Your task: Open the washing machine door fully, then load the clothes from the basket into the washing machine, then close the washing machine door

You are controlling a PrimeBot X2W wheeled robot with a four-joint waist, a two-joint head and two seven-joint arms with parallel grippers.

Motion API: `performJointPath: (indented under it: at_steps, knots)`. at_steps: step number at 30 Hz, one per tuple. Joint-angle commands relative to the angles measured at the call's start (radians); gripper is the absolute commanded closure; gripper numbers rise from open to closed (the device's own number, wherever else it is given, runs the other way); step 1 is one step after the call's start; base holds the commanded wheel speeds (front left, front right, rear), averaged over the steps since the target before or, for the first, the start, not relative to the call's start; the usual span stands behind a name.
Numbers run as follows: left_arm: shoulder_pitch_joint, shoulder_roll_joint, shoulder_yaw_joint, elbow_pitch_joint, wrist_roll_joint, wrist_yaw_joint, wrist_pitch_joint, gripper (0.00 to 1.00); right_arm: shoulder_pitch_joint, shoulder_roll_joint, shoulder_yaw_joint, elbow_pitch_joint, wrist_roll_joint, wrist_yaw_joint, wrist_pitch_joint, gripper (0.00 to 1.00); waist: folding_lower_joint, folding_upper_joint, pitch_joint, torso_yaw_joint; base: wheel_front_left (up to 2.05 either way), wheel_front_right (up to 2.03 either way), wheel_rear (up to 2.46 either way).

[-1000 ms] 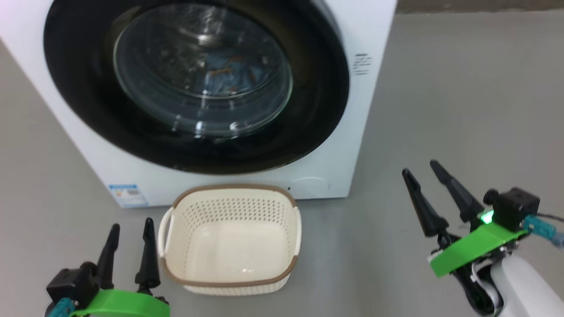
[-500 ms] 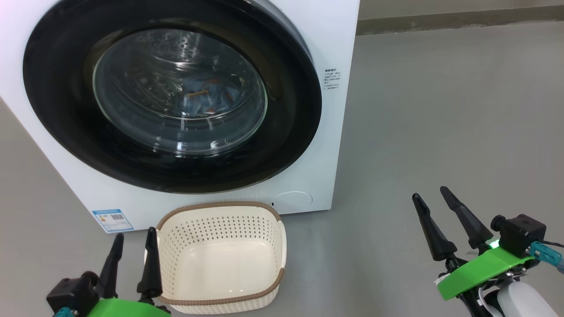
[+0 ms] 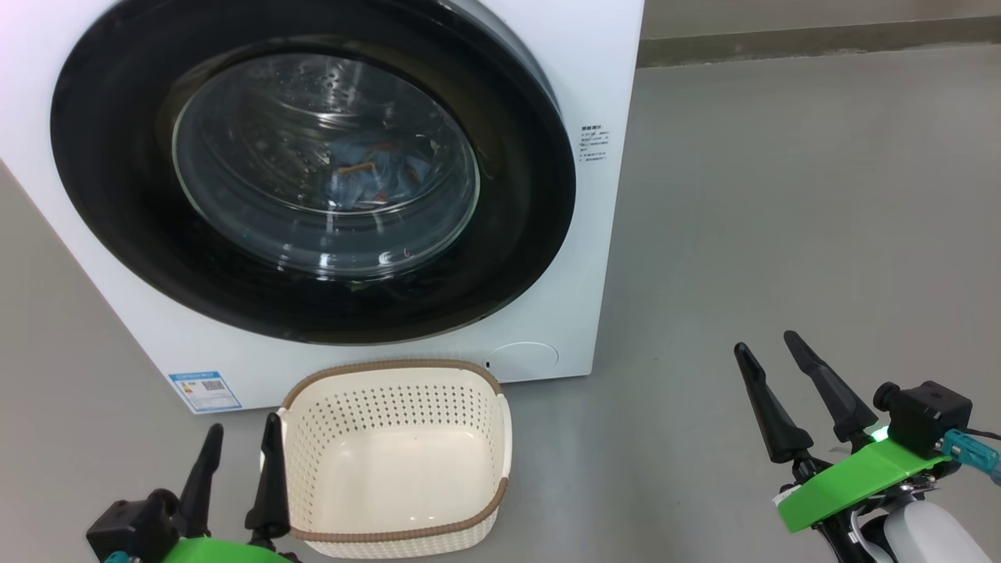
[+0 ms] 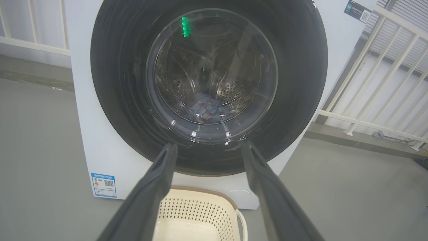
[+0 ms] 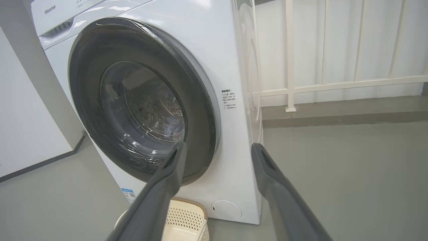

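The left gripper (image 3: 244, 424) sits low with its two dark fingers parted fully and nothing between them. Just beside its inner finger, on the side toward the other arm, stands the basket (image 3: 391, 366), upright on the grey floor (image 3: 782, 195). The finger overlaps the basket's near handle in the head view, and I cannot tell if they touch. The basket's cream bottom lies bare. The right gripper (image 3: 765, 342) hangs well apart from the basket, out over open floor, with its fingers likewise spread and holding nothing. Ahead of both grippers and just past the basket rises the washing machine (image 3: 610, 78). A small blue label (image 3: 205, 391) marks its lower corner, straight ahead of the left gripper. A round white cap (image 3: 522, 360) sits in the opposite lower corner, beyond the basket's far rim. The washing machine door (image 3: 117, 195) lies closed against the white front, its glossy black rim ringing the glass bowl. Farther in, behind that glass and ahead of the left gripper's fingertips, the clothes (image 3: 371, 176) rest as a blue heap with orange marks on the bottom of the steel drum. Beyond the right gripper, past the machine's side, a white railing (image 5: 334, 85) runs along the wall.
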Motion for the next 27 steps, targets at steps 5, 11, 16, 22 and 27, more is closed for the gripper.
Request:
performJointPath:
  at_steps: [5, 11, 16, 22, 27]
  knots:
    - [-0.02, 0.02, 0.027, -0.034, -0.01, 0.005, 0.008, 0.0, 0.004, -0.003, 0.01, -0.025, -0.016, -0.001, -0.005, 0.0, 0.0, 0.0, 0.005, 0.0, 0.0, 0.0, 0.0]
    - [-0.02, 0.022, 0.024, -0.038, -0.021, 0.004, 0.013, 0.0, 0.005, 0.0, 0.007, -0.025, -0.018, -0.001, -0.005, 0.0, 0.0, 0.0, 0.005, -0.002, 0.0, 0.0, 0.0]
    - [0.0, 0.001, -0.01, -0.008, -0.027, 0.0, 0.016, 1.0, 0.001, 0.006, -0.008, 0.004, -0.005, 0.0, 0.0, 1.0, 0.0, 0.0, 0.006, -0.002, 0.0, 0.0, 0.0]
    - [0.022, -0.017, -0.01, 0.042, -0.045, 0.0, 0.023, 1.0, 0.032, 0.034, -0.005, 0.051, 0.014, 0.0, 0.007, 1.0, 0.0001, 0.0, 0.006, -0.001, 0.0, 0.0, 0.0]
    - [0.017, -0.018, -0.001, 0.043, -0.091, -0.002, 0.037, 1.0, 0.035, 0.042, -0.018, 0.048, 0.057, 0.0, 0.021, 1.0, 0.0015, 0.0, 0.005, 0.002, 0.0, 0.0, 0.0]
